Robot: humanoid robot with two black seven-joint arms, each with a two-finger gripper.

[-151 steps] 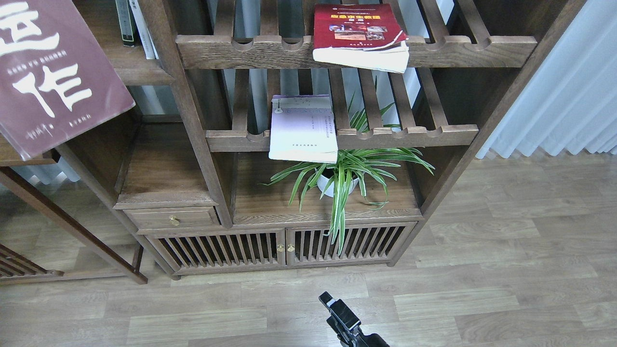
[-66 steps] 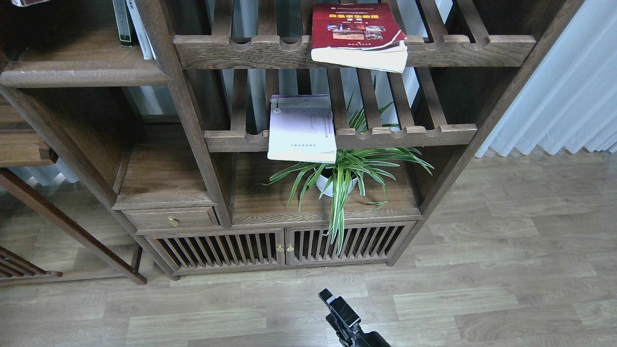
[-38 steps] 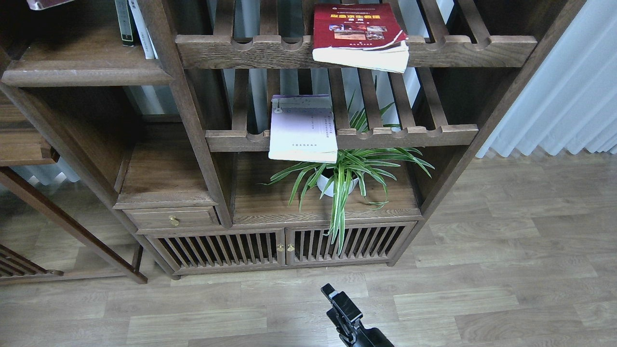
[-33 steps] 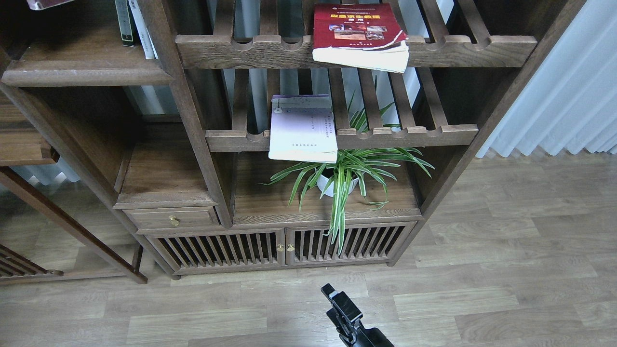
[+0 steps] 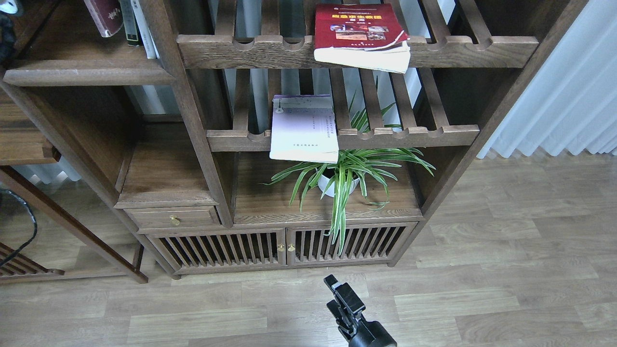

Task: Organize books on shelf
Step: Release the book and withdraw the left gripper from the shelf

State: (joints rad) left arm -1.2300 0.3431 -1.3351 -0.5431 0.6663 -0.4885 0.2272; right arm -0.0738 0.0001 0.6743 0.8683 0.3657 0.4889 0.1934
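Observation:
The dark maroon book (image 5: 103,14) stands tilted at the top edge on the solid dark-brown shelf (image 5: 87,77), leaning against the upright books there. The bright red book (image 5: 359,33) lies flat on the upper slatted rack and overhangs its front rail. The pale lavender book (image 5: 302,127) lies flat on the lower slatted rack and also overhangs. A dark part of my left arm (image 5: 5,33) shows at the top left edge; its fingers cannot be told apart. My right gripper (image 5: 337,286) is low over the floor, dark and end-on, holding nothing visible.
Two thin upright books (image 5: 135,24) stand on the shelf beside the maroon one. A spider plant in a white pot (image 5: 337,180) sits below the lavender book. Below it are slatted cabinet doors (image 5: 284,248) and a small drawer (image 5: 173,219). A white curtain (image 5: 564,96) hangs at right.
The maroon book went from close in front of the camera up out of view, and now stands on the solid shelf. My right gripper has risen slightly. The other two books have not moved.

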